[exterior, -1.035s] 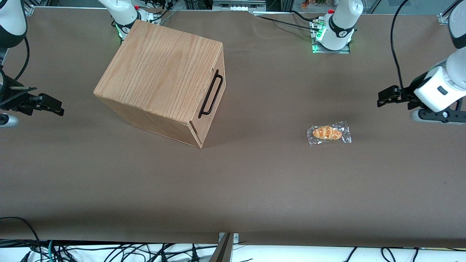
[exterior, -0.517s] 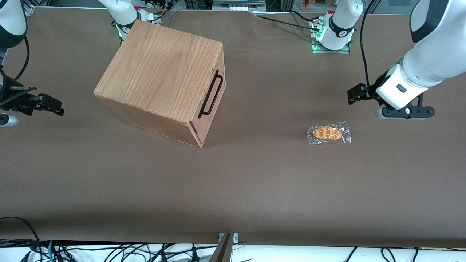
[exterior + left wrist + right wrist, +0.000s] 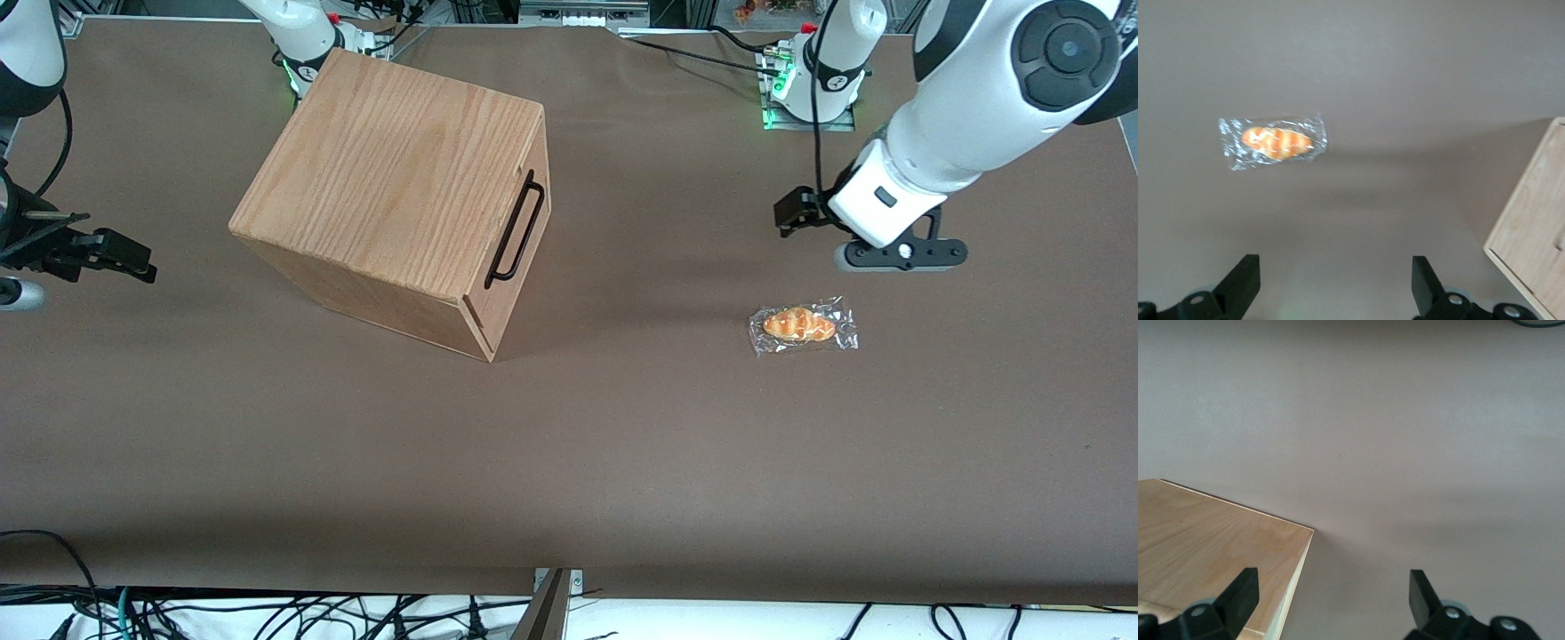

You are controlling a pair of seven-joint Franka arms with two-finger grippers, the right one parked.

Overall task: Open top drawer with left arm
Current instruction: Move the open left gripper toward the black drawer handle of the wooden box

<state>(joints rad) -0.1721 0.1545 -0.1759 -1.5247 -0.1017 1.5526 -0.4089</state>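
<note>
Our claw [image 3: 791, 213] hangs with fingers apart above the bench [image 3: 622, 427], top drawer [image 3: 520, 233] shut at roughly its 9 o'clock, handle [image 3: 516, 229] axis running 1-to-7.

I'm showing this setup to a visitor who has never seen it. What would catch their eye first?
Probably the big wooden cabinet toward the parked arm's end of the table, its top drawer shut, with a black bar handle. Next, the left arm with its gripper hovering, fingers open, above the table. A wrapped bread roll lies nearer the front camera than the gripper.
</note>
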